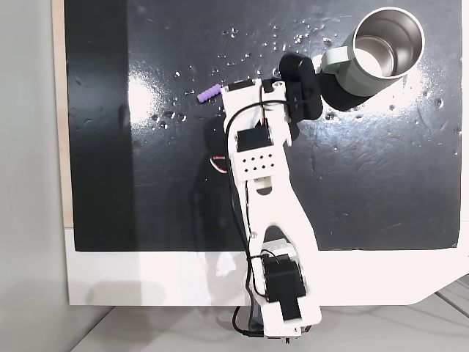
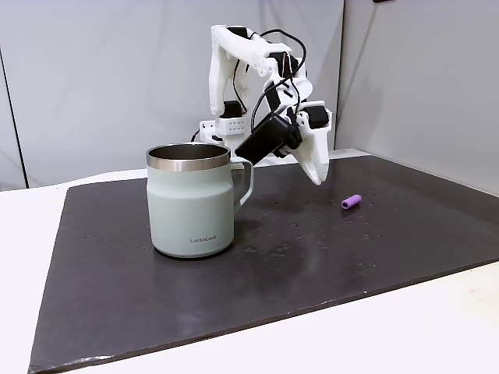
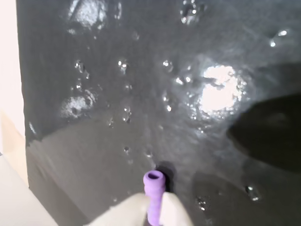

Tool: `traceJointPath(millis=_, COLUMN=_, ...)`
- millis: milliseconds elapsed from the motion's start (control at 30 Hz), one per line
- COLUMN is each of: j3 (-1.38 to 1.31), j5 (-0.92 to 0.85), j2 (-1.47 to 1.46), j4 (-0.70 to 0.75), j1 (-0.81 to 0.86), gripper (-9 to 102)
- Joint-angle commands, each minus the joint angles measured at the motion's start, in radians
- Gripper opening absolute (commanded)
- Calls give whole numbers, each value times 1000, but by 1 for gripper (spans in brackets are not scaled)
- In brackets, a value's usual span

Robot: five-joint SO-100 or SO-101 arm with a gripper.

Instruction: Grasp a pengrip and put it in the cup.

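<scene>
Clearly the ribbed purple pengrip (image 3: 154,194) lies on the shiny black mat (image 3: 141,94) near the white fingers (image 3: 124,212), untouched; the claw is nearly shut.

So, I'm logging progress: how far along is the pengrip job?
Nothing is finished: the pengrip lies on the black mat, and the cup looks empty. In hand: the gripper hangs above the mat near the pengrip. Left: grasp, carry, drop.

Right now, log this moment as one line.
phase: approach | pengrip: lying on mat, not lifted | gripper: near pengrip in wrist view, nearly shut | cup: upright, empty
</scene>
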Motion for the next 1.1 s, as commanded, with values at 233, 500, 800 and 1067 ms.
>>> traceJointPath(millis=233, j3=-331, j5=158, j2=-140, j4=252, j1=-12, gripper=23)
traceJointPath(millis=500, j3=-492, j5=265, j2=-244, j4=367, j1=-54, gripper=23)
traceJointPath(millis=800, j3=-661, j5=345, j2=-374, j4=459, j1=-100, gripper=24)
traceJointPath(millis=1067, j3=-793, j5=344, j2=-531, j4=517, j1=-107, gripper=24)
